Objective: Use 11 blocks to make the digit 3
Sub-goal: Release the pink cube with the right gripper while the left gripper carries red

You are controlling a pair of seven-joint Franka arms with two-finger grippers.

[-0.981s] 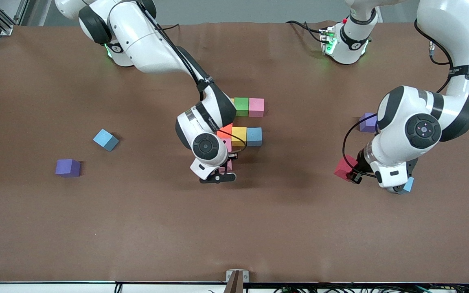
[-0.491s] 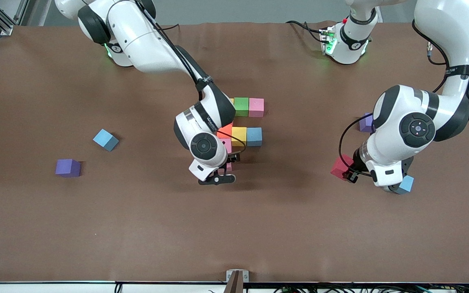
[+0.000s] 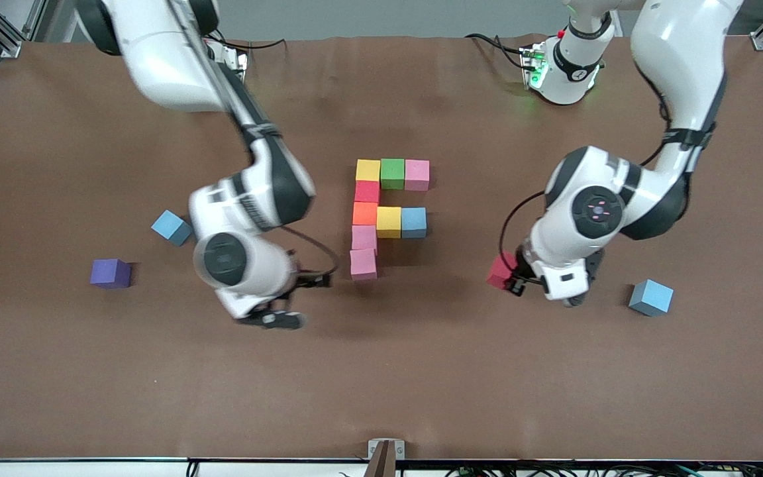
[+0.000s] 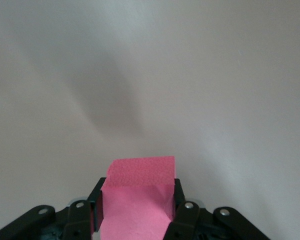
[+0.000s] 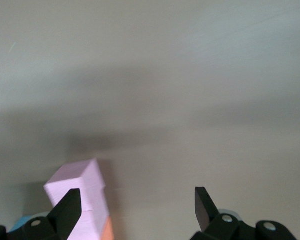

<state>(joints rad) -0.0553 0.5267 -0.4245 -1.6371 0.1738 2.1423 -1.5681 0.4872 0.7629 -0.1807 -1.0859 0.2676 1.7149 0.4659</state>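
While the left gripper [image 3: 512,279] hangs over bare brown surface [image 3: 421,371] toward the left arm's end of the unfinished figure, we see its fingers [image 4: 177,200] nearly closed on a small matte red cube [image 3: 501,271], pressed against two opposite faces. The right gripper [image 3: 305,281] hovers over bare surface just beside the near end of the column, toward the right arm's end. Its fingers [image 5: 204,202] are spread wide and hold nothing, and we judge this arm to be moving away from the column.

The digit 3 [image 3: 381,215] lies mid-surface. Its long axis is the five-cube column running from far to near, and both finished rows branch toward the left arm's end. The far row is a yellow cube [image 3: 368,170], a green cube [image 3: 392,173] and a pink cube [image 3: 416,175]. The middle row runs orange, yellow, light blue. The near row has only its corner, the nearest pink cube [image 3: 363,264].

We judge the step in hand to be starting that near row. To do it well, we should:
- square the red cube, which looks slightly turned, to the column;
- lower it flat, touching the nearest pink cube on the side toward the left arm's end;
- avoid nudging the column.

A loose light blue cube [image 3: 651,297] near the left arm could fill the last place. Another light blue cube [image 3: 171,227] and a purple cube [image 3: 110,273] sit toward the right arm's end.
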